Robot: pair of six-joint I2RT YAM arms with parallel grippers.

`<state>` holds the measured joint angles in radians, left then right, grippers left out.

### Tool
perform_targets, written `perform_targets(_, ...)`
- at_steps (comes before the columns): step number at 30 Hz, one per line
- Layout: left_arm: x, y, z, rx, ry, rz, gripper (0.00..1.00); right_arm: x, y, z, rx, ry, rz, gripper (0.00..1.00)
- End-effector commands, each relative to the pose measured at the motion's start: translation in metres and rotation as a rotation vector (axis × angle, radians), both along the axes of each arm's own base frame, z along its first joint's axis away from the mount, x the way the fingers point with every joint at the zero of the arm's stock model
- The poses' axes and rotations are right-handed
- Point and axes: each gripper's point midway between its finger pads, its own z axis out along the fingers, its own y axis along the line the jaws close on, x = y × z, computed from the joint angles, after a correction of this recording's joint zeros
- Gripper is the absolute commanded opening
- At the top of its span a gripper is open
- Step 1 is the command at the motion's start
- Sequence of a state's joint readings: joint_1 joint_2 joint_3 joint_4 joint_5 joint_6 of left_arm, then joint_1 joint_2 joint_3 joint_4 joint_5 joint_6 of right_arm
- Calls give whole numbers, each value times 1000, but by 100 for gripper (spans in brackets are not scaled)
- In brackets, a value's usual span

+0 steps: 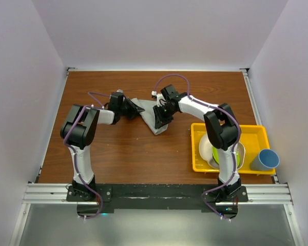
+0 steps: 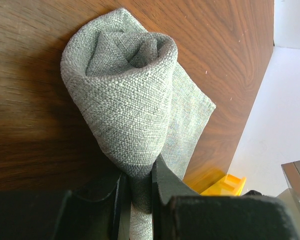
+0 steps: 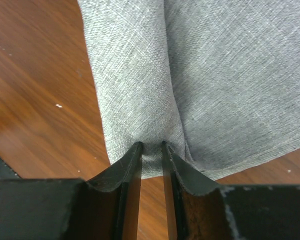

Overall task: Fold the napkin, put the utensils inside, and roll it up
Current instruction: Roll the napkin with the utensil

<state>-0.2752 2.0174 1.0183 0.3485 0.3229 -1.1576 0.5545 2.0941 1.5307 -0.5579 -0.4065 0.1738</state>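
The light grey napkin (image 1: 148, 119) lies partly rolled on the wooden table between my two grippers. In the left wrist view the napkin (image 2: 125, 100) forms a loose tube with an open end, and a flat flap sticks out to its right. My left gripper (image 2: 139, 186) (image 1: 135, 109) is shut on the near end of that roll. In the right wrist view the napkin (image 3: 190, 70) shows a rolled fold on the left beside a flat layer. My right gripper (image 3: 152, 148) (image 1: 160, 118) is opening at the fold's edge. The utensils are hidden.
A yellow tray (image 1: 252, 131) sits at the right with a white bowl (image 1: 205, 146) and a green item inside. Its corner also shows as a yellow tray (image 2: 221, 185) in the left wrist view. A blue cup (image 1: 266, 160) stands in the right end of the tray. White walls enclose the table.
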Motion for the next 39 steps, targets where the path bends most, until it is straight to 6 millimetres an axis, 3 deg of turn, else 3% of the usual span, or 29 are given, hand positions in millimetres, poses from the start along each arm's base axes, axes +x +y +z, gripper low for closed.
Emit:
perform_targets(1, -25, 17, -36, 72, 191, 25, 0, 13, -26, -11, -158, -88, 8, 25)
perform_targets(3, -28, 20, -37, 97, 229, 24, 0, 19, -26, 5, -167, -127, 11, 28)
perform_targets(5, -23, 19, -32, 117, 237, 12, 0, 22, -21, 30, -167, -195, 23, 42)
perform_targets(6, -36, 23, -40, 151, 310, 13, 0, 22, -19, 42, -170, -217, 29, 48)
perform_targets(7, -38, 25, -40, 167, 332, 20, 0, 19, -12, 49, -175, -246, 55, 57)
perform_targets(10, -48, 31, -43, 204, 429, 53, 0, 25, 2, 76, -166, -357, 49, 70)
perform_targets(11, -49, 32, -42, 208, 448, 62, 0, 26, 8, 87, -144, -397, 44, 82)
perform_targets(12, -57, 33, -44, 217, 494, 64, 0, 29, 20, 89, -110, -443, 49, 91)
perform_targets(14, -57, 33, -44, 228, 524, 68, 0, 30, 31, 88, -93, -469, 66, 95)
perform_targets(15, -66, 38, -46, 264, 571, 76, 0, 30, 44, 91, -63, -492, 84, 95)
perform_targets(21, -67, 38, -42, 321, 606, 98, 0, 28, 86, 77, -43, -542, 131, 93)
perform_targets(24, -69, 35, -41, 334, 611, 106, 0, 31, 93, 69, -82, -625, 126, 90)
perform_targets(30, -74, 28, -43, 353, 616, 98, 0, 35, 91, 57, -229, -786, 119, 87)
perform_targets(35, -80, 26, -47, 368, 626, 92, 0, 41, 85, 44, -291, -823, 117, 85)
perform_targets(39, -84, 27, -50, 369, 638, 97, 0, 41, 90, 28, -304, -800, 162, 70)
